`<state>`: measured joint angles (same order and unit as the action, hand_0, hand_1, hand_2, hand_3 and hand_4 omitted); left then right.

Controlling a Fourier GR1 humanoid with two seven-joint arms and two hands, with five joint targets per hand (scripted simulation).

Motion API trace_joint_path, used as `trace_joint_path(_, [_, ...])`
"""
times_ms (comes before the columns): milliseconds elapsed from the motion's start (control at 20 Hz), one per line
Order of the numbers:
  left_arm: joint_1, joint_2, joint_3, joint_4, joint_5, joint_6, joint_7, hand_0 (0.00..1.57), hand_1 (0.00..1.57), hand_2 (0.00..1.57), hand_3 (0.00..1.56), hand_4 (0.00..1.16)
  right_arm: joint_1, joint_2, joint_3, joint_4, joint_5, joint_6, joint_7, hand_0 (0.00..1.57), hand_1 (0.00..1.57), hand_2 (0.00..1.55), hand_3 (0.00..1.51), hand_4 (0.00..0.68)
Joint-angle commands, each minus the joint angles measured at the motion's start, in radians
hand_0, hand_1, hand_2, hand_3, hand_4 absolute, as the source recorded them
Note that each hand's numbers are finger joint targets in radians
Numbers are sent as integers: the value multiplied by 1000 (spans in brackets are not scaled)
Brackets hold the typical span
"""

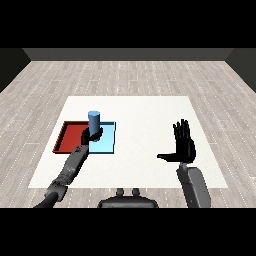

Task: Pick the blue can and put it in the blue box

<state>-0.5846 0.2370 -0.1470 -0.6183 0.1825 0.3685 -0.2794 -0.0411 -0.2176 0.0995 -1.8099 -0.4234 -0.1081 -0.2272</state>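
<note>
My left hand (92,135) has its fingers curled round the lower part of the upright blue cylindrical can (94,120), which stands over the flat light blue tray (107,142), at its left part near the edge shared with the flat red tray (67,136). I cannot tell whether the can's base touches the tray floor. My right hand (184,146) is raised well apart over the bare white bench (145,115), fingers straight and spread wide, thumb out sideways, holding nothing.
</note>
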Motion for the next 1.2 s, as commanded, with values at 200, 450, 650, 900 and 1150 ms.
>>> trace_joint_path(200, [-176, 57, 50, 342, -55, -5, 91, 1571, 1571, 1571, 1444, 1033, -87, 20, -40, 132, 18, -12, -2, 0, 0, 0, 0, 0])
trace_joint_path(450, [-252, 7, 14, 493, -114, 25, 183, 1571, 1571, 1502, 1378, 987, -60, 47, -29, 192, 19, 17, -45, 0, 0, 0, 0, 0])
trace_joint_path(650, [-260, -48, -24, 558, -166, 54, 209, 1384, 1384, 1298, 1003, 875, -84, 52, -58, 268, 12, 32, -70, 0, 0, 0, 0, 0])
trace_joint_path(900, [-188, -58, 3, 598, -149, -10, 192, 1537, 1537, 1418, 337, 835, -47, 21, -93, 222, -41, 89, -59, 0, 0, 0, 0, 0])
trace_joint_path(1150, [-170, -50, -26, 615, -188, -36, 196, 861, 861, 878, 478, 651, -60, 43, -73, 242, -6, 74, -76, 0, 0, 0, 0, 0])
